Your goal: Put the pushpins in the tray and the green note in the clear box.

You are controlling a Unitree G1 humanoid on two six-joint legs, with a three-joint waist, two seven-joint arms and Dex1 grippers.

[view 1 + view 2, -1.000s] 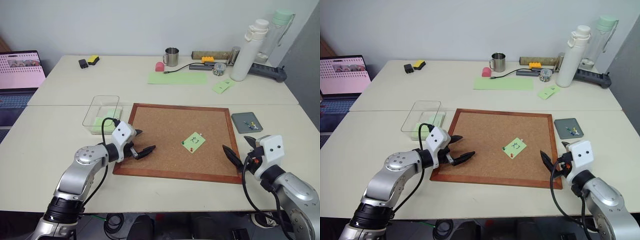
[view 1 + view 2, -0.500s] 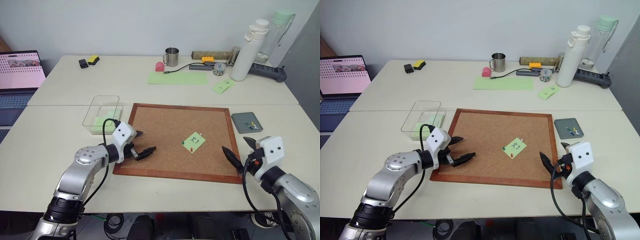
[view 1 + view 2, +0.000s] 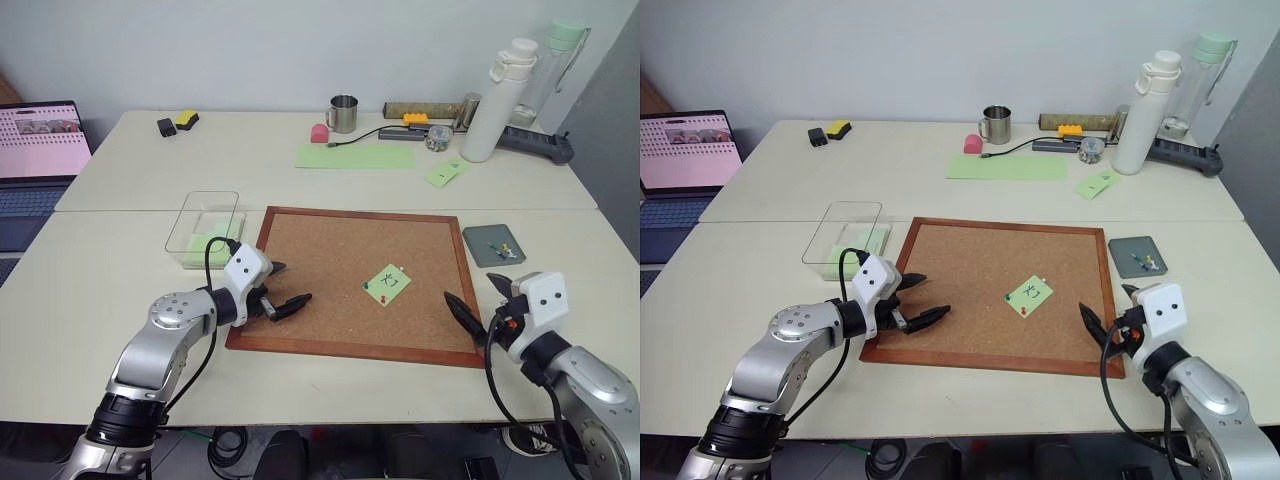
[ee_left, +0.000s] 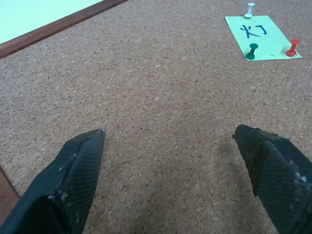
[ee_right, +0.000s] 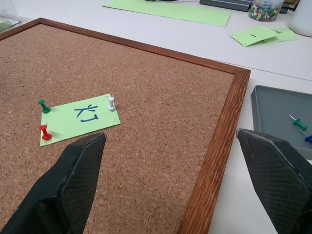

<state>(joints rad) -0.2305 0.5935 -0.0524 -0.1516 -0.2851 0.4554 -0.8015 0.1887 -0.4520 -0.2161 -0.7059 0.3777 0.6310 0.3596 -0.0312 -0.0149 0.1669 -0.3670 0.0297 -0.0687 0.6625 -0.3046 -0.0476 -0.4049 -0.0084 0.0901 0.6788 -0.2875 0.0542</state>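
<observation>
Three pins: a red pushpin (image 5: 45, 132), a green pushpin (image 5: 44, 106) and a white pushpin (image 5: 111, 102) all stand in the green note (image 5: 79, 118), fixing it to the corkboard (image 3: 330, 270).
Green note: marked with dark handwriting, it lies flat on the cork towards the robot's right side of the board, well apart from both containers.
Tray: the dark-grey tray (image 3: 480, 243) sits on the surface just beyond the board's right frame; a few small pins already lie in it.
Clear box: the clear box (image 3: 190, 222) stands just off the board's far left corner, with pale green paper inside.
Left hand: the left hand (image 3: 283, 285) hovers over the board's left part, fingers spread wide, holding nothing.
Right hand: the right hand (image 3: 478, 297) hangs by the board's near right corner, fingers spread wide, holding nothing.
Step in hand: by my reading, pulling the first pin; nothing has been lifted yet.
Doing it well: the right hand is nearer the note and the tray, so it seems the natural choice. Pinch one plastic head squarely, pull straight up out of the cork, and leave the paper until every pin is out, or it may tear.
</observation>
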